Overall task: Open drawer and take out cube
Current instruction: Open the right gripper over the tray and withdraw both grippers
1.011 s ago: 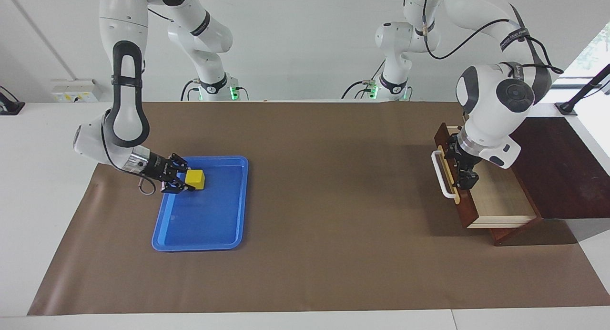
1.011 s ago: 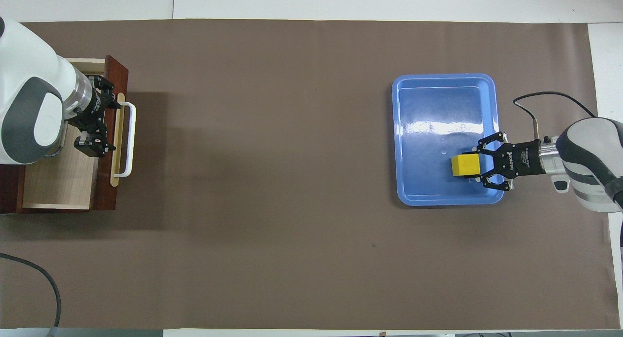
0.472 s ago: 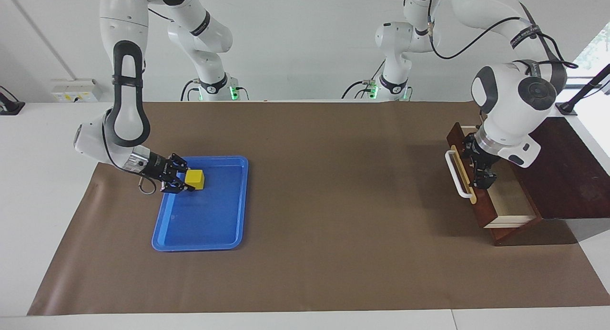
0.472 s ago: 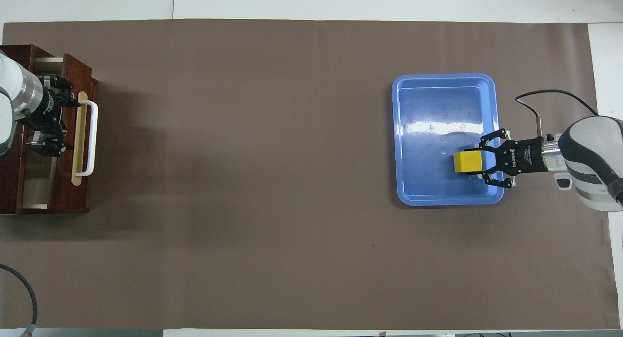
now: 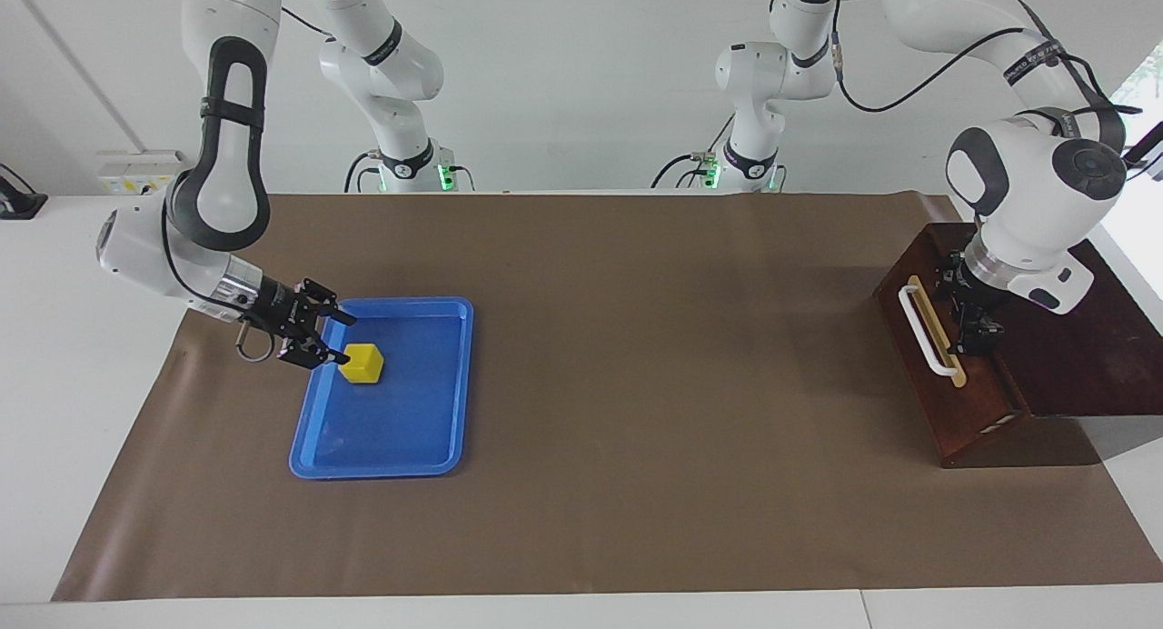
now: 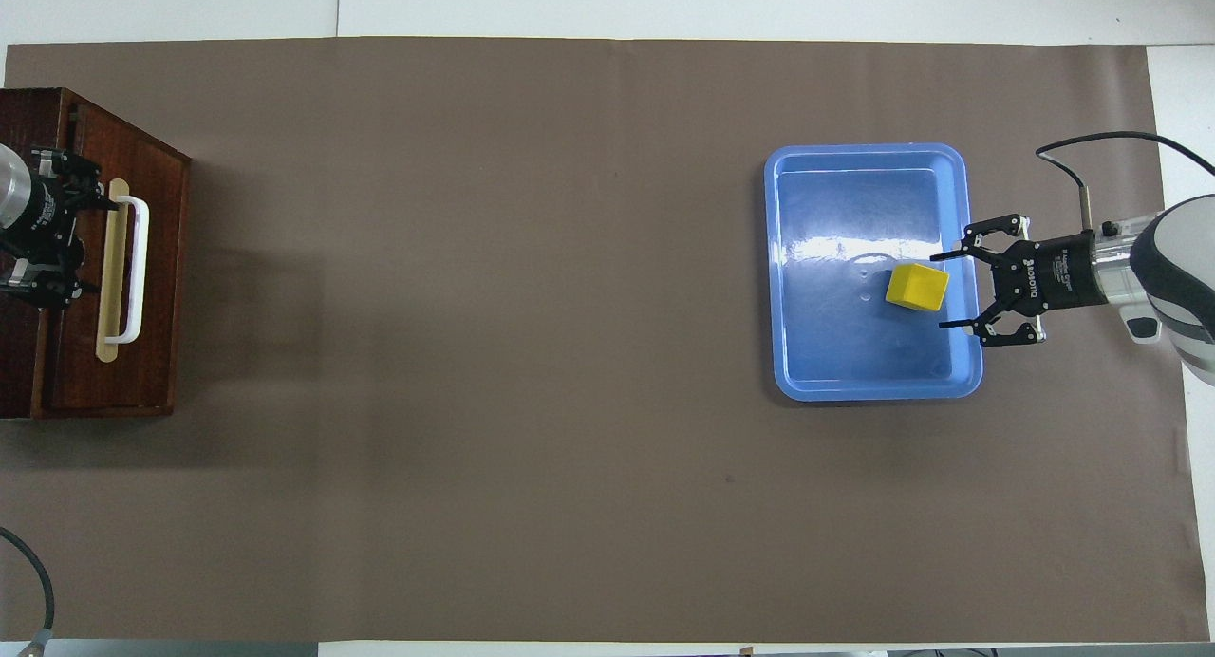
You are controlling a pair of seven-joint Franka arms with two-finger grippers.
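drawer [image 5: 936, 343] pushed almost shut, cube [image 5: 363, 364] released onto tray [image 5: 436, 429]

– How is the drawer [image 5: 945, 361] seen?
– It is seen almost shut in its dark wooden box at the left arm's end of the table, its reddish-brown front crossed by a white bar handle [image 5: 927, 331] on a brass strip.
– And where is the cube [image 5: 363, 363] found?
– The small yellow block is found lying free, slightly turned, inside the blue tray [image 5: 436, 447] at the right arm's end, near the tray's rim.
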